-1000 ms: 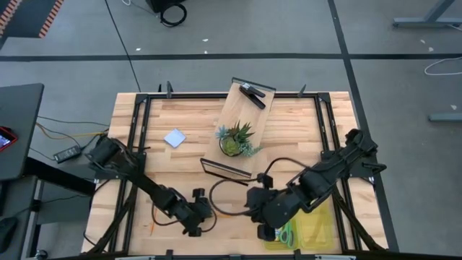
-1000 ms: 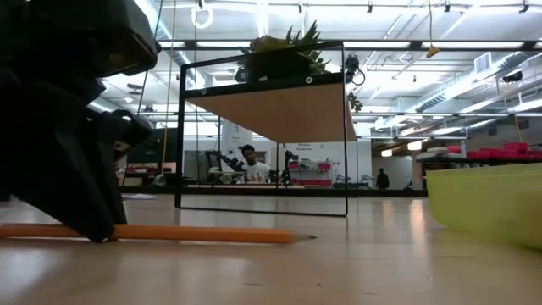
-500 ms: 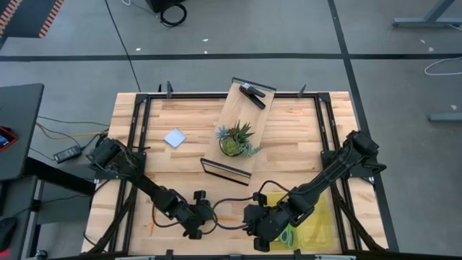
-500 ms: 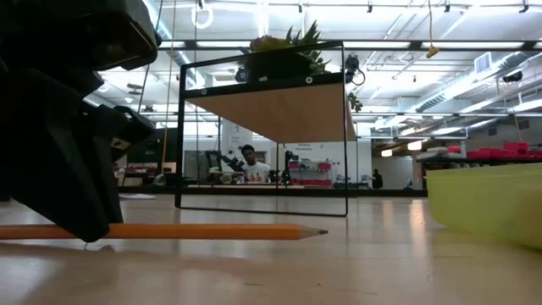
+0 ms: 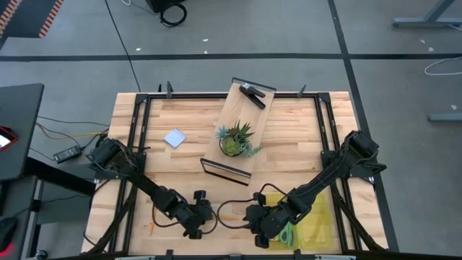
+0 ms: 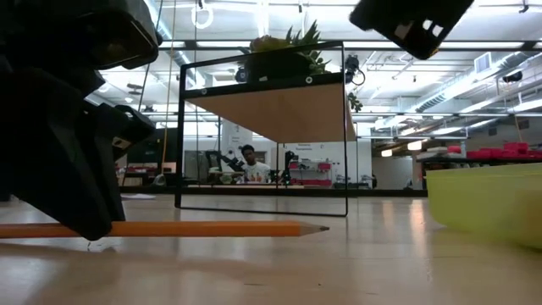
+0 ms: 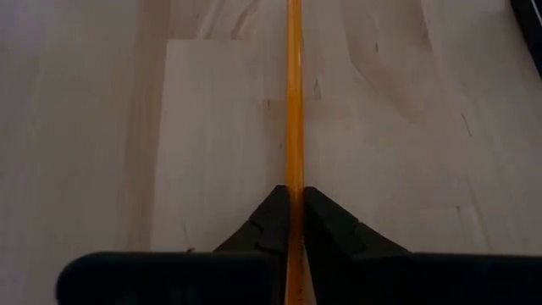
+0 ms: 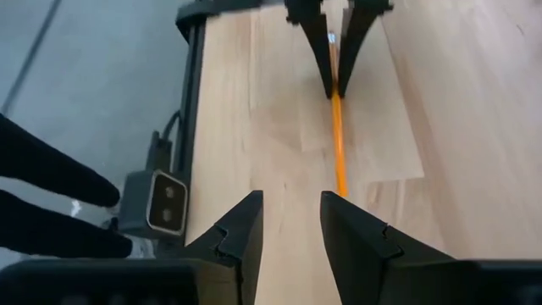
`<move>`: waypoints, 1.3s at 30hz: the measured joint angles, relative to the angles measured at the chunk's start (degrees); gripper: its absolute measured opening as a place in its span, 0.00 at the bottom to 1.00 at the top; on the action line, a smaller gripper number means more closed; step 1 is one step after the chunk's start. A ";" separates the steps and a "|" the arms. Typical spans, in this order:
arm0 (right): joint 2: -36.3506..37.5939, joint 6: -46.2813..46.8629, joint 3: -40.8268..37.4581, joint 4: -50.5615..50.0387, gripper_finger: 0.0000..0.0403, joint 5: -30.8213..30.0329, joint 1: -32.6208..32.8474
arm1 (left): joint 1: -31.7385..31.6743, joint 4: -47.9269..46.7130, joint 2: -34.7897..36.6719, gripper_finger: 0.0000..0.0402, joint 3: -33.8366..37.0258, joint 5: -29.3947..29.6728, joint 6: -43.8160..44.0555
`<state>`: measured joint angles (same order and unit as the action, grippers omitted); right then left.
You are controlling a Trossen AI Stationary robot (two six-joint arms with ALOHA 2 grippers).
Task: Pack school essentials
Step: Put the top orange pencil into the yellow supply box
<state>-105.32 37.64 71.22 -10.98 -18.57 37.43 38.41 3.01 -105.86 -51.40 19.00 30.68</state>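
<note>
An orange pencil stretches level, close over the wooden table, near its front edge. My left gripper is shut on it, and the sharpened tip points toward the table's right. My right gripper hovers open just beyond that tip, touching nothing, its fingers facing the pencil. Green-handled scissors lie in a yellow-green bin at the near right. A pale pad lies flat at the far left. My left gripper pinches the pencil's shaft between its two fingers, toward the blunt end. The fingers slant down from the table's left and lie along the pencil, which runs out ahead of them. Whether the tip rests on the table I cannot tell.
A wood-topped wire stand sits mid-table at the back, carrying a spiky potted plant and a black clip-like object. In the low view the bin's wall rises at the right. Bare wood lies between stand and grippers.
My right gripper has come down toward the table near the pencil's tip and now shows at the top of the low view. The pencil has shifted a little toward the table's right, and its tip end has come up level; my left gripper has kept its hold.
</note>
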 joint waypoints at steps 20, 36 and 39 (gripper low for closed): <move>-19.78 -1.87 15.91 1.87 0.35 -5.02 -1.98 | -0.35 0.11 0.02 0.09 0.00 -0.46 -0.35; -21.09 -4.82 14.65 -1.00 0.41 -7.13 -3.93 | -0.37 0.20 0.07 0.09 0.00 -0.72 -0.89; -21.09 -3.89 13.53 -1.20 0.41 -6.73 -3.93 | -0.37 0.17 0.09 0.08 0.00 -0.70 -1.38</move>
<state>-126.41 33.75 84.75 -12.18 -25.30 33.50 38.04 3.18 -105.78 -51.40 18.31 29.30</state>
